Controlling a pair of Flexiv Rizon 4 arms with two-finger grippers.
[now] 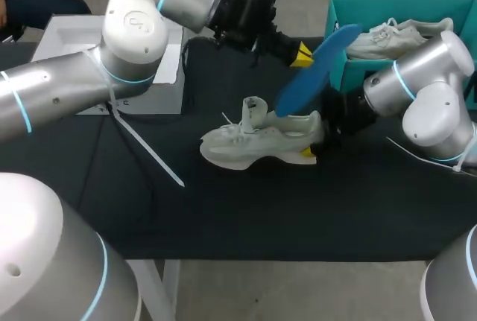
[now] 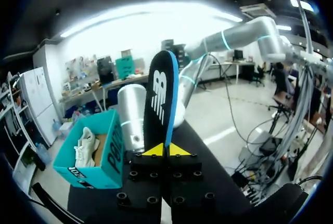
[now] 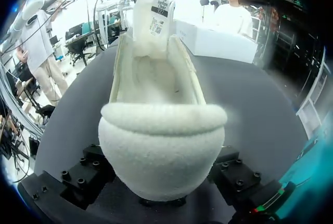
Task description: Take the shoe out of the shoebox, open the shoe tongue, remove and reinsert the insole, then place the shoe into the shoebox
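A white shoe point(image 1: 261, 142) sits in the middle of a desk point(image 1: 298, 217) draped in black cloth, toe toward the left arm's side. Its tongue point(image 3: 156, 16) is pulled up, and the inside lies open in the right wrist view. The right gripper point(image 1: 313, 146) holds the shoe by the heel, its fingers point(image 3: 86, 174) pressed against either side of the padded collar.

Above, the left gripper point(image 1: 302, 54) pinches one long edge of a blue insole point(image 1: 317, 68) between its yellow fingers point(image 2: 156, 150). The insole slants down over the shoe's heel end. Whether its lower end touches the shoe cannot be told.

At the desk's far right stands a teal shoebox point(image 1: 335, 8), open. A second white shoe point(image 1: 395, 38) lies inside it, also seen in the left wrist view point(image 2: 86, 146). A white box point(image 1: 74, 38) sits at the far left corner.

The count: two shoes, one insole, one shoebox, one white box and two arms. The desk stands on a pale grey floor.
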